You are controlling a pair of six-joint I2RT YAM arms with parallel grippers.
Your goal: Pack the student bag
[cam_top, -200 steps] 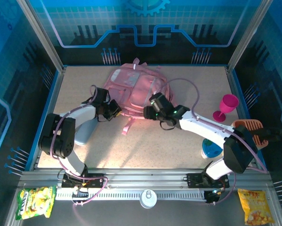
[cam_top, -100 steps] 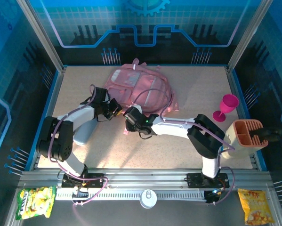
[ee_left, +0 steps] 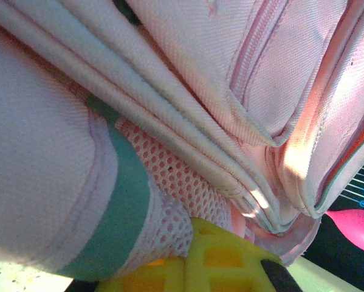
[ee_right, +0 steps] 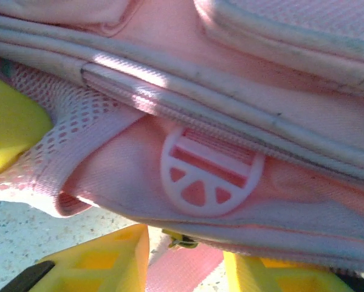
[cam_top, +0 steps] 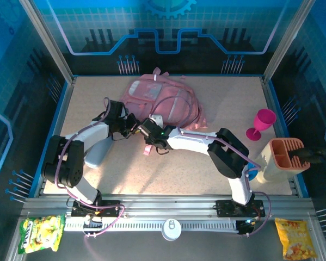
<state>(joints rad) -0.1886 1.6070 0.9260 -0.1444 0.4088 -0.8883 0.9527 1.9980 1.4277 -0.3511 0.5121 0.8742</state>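
From above: the student bag lies flat at the back middle of the table, pink and sprawling. Both arms reach its near edge, with the left pincer and right pincer just beside each other. A pink goblet and a peach holder stand off to the right, and a grey pouch lies on the left. On the front rail sit a green snack packet and an orange snack packet, their print too small to read.

Over to the left wrist: the pincer is pressed together on the bag's mesh edge. A yellow finger shows under the netting, and beside it a teal band that the overhead view cannot pick out.

Right wrist now: a round plastic tab sits below the zip seam, up close. The yellow fingers are partly spread with a pink strap between them. Pinched or not, I cannot tell.
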